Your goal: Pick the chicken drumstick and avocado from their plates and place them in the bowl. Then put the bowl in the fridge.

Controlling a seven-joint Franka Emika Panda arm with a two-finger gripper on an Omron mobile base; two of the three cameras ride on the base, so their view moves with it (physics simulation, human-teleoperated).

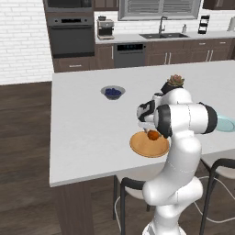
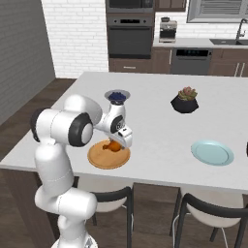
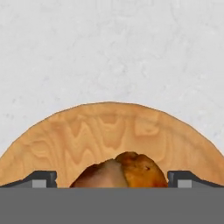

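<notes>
A golden-orange chicken drumstick lies on the wooden plate near the island's front edge. My gripper hangs low over it, open, one fingertip on each side of the drumstick and neither touching it. To the right sits the pale blue-green plate, bare where I can see it. The avocado, the bowl and the fridge are out of view.
A small grey bowl of blueberries and a black pot with a succulent stand farther back on the white island. Dark stools are tucked under its front edge.
</notes>
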